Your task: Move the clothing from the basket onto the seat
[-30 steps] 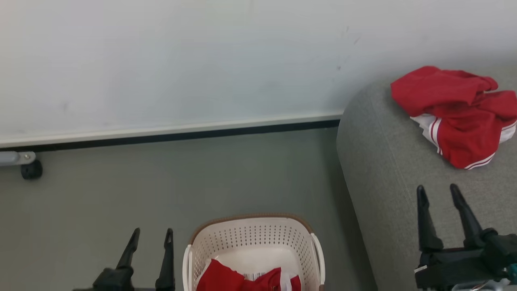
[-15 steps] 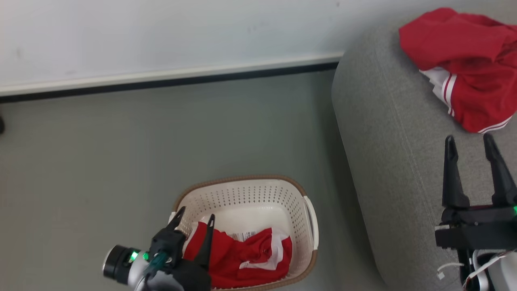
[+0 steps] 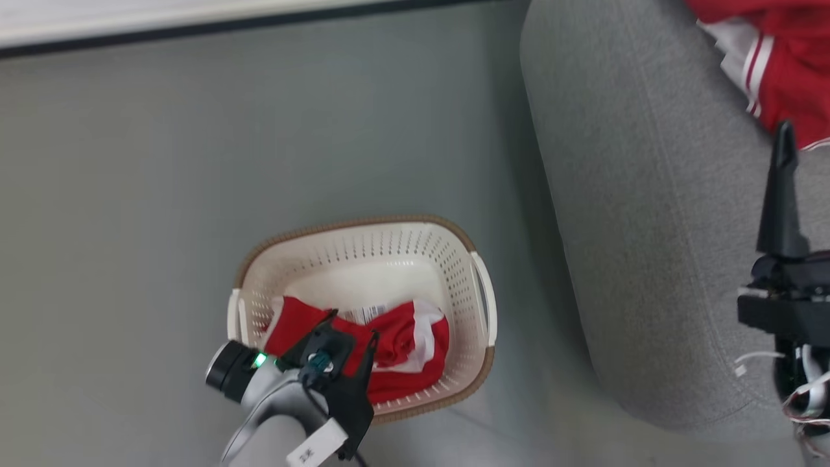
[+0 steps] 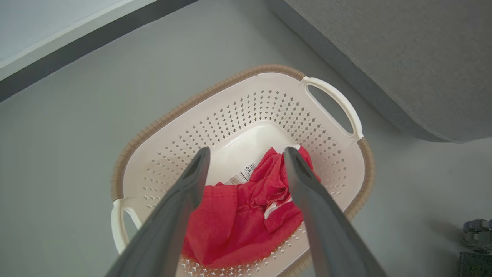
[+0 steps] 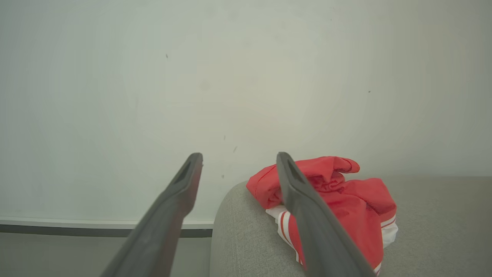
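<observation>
Basket (image 3: 389,253): one garment (image 3: 395,337) — seat (image 3: 635,227): one garment (image 3: 797,71).

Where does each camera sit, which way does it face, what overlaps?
Head view: on the head, facing down at basket, seat; shows left gripper, one right finger.
Left wrist view: above the basket, looking down past open fingers at the red garment.
Right wrist view: over the seat, past the open right gripper toward wall and second garment.
Shared: basket, in head and left wrist views.

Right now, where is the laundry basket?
In the head view the basket sits on the grey floor at lower centre, just left of the sofa, with the open left gripper pointing down at the red clothing inside it.
</observation>
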